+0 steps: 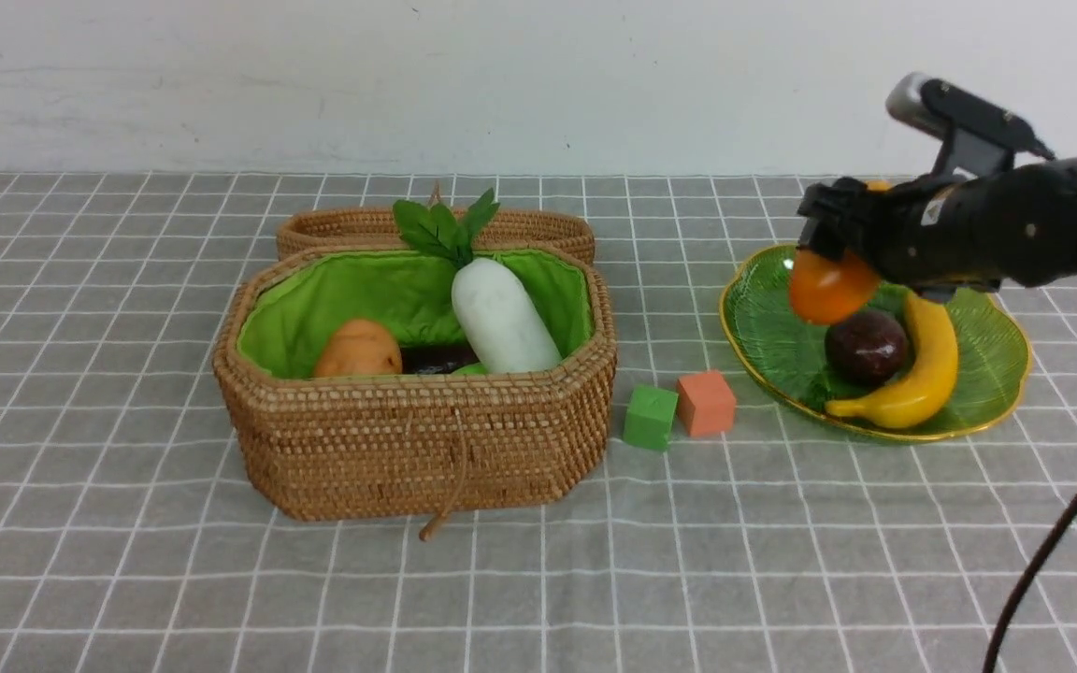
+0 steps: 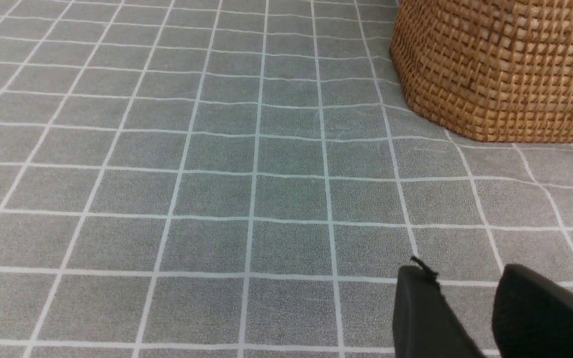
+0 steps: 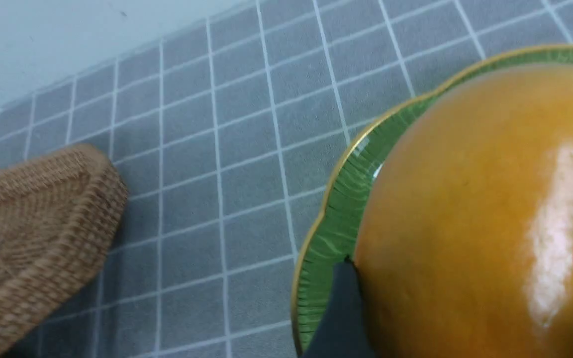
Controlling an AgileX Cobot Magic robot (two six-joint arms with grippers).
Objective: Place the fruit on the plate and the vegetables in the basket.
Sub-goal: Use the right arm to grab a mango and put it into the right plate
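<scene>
Mango [image 1: 830, 286] pinched over the plate [image 1: 1012, 374]
The right gripper [image 1: 833, 224] clasps it above the maroon fruit [image 1: 866, 348]; released there, it could glance off that round top and roll towards the rim.

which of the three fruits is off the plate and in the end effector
The orange-yellow oval mango, held above the plate; the maroon round fruit and banana lie on it.

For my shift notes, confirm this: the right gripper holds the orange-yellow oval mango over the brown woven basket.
Not the basket: the front view shows the right gripper holding the orange-yellow oval mango over the green glass dish with the gold rim.
</scene>
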